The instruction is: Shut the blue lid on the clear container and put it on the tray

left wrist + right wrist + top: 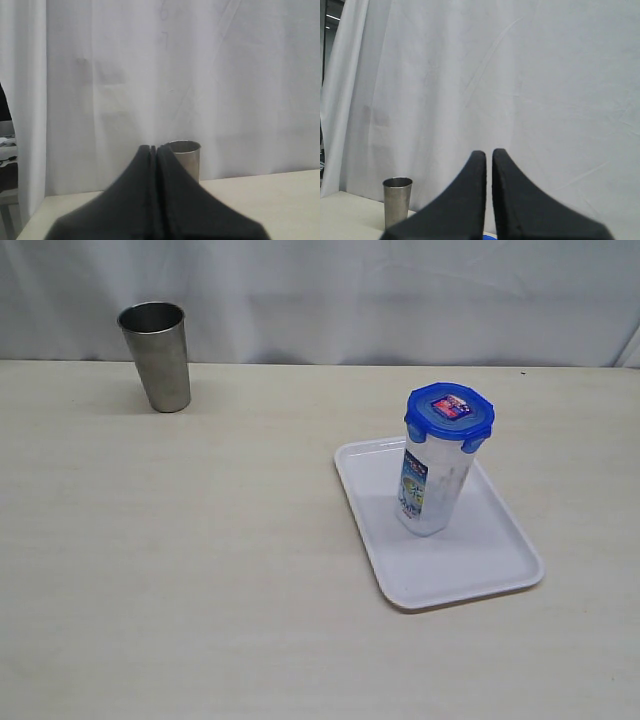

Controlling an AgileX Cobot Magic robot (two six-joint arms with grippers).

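Observation:
The clear container (428, 485) stands upright on the white tray (490, 560), right of the table's middle. The blue lid (450, 408) sits on top of it with its flaps down. Neither gripper shows in the exterior view. In the left wrist view my left gripper (154, 148) is shut, its fingers pressed together with nothing between them. My right gripper (489, 155) is all but shut, with a thin slit between the fingers and nothing held. A sliver of blue, probably the lid (487, 236), peeks out at the frame edge between the right fingers.
A steel cup (157, 355) stands at the table's far left near the white curtain. It also shows just behind the left fingers as the cup (186, 157) and off to one side in the right wrist view as the cup (397, 200).

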